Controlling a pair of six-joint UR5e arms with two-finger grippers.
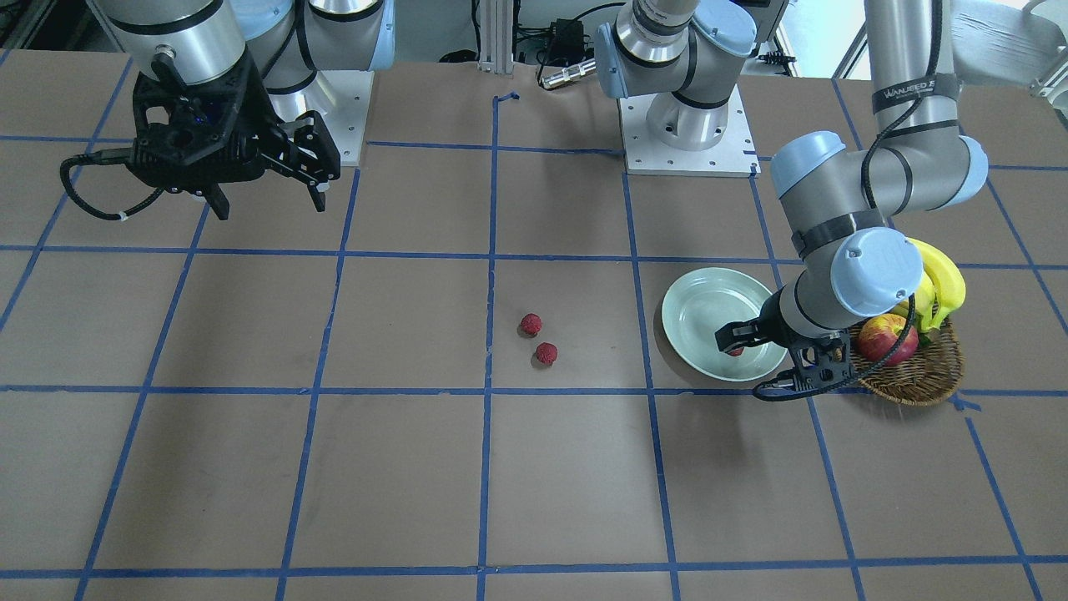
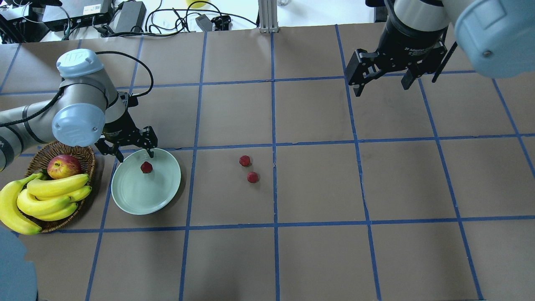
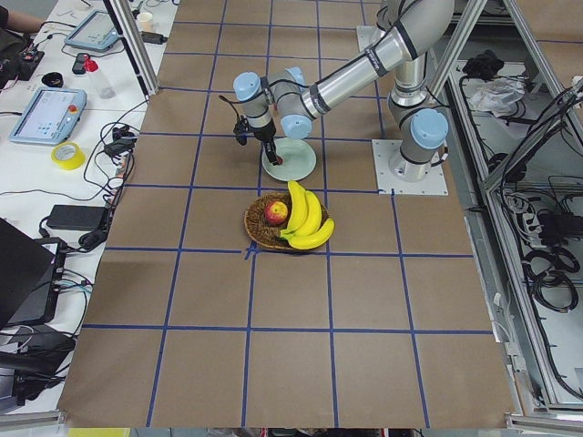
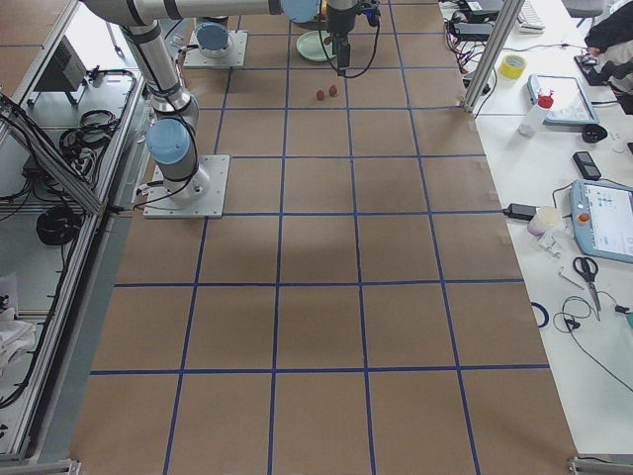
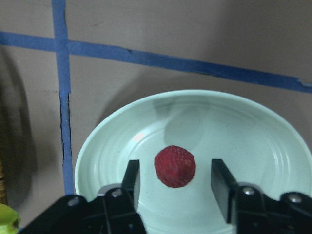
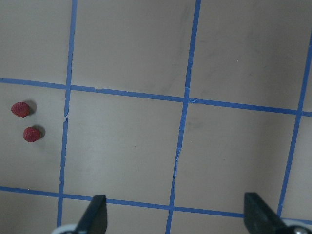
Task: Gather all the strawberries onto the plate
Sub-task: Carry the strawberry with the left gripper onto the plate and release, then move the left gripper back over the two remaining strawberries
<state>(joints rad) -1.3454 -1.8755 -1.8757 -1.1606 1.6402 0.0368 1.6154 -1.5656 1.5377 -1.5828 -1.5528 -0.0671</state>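
One strawberry [image 2: 146, 167] lies in the pale green plate [image 2: 125, 200], also in the left wrist view [image 5: 174, 165]. My left gripper [image 2: 137, 155] hangs a little above the plate, open, its fingers [image 5: 131, 185] apart on either side of that berry and not touching it. It also shows in the front view [image 1: 734, 338]. Two more strawberries [image 2: 244, 160] [image 2: 252, 177] lie close together on the table right of the plate, also in the right wrist view [image 6: 20, 109] [image 6: 32, 133]. My right gripper [image 2: 382, 81] is open and empty, high above the far right of the table.
A brown wicker basket [image 2: 39, 152] stands just left of the plate with a red-yellow apple [image 2: 63, 166] and a bunch of bananas [image 2: 46, 196]. The brown table is marked with blue tape lines [image 2: 273, 146]. Both arm bases stand at the robot's edge [image 1: 688, 125].
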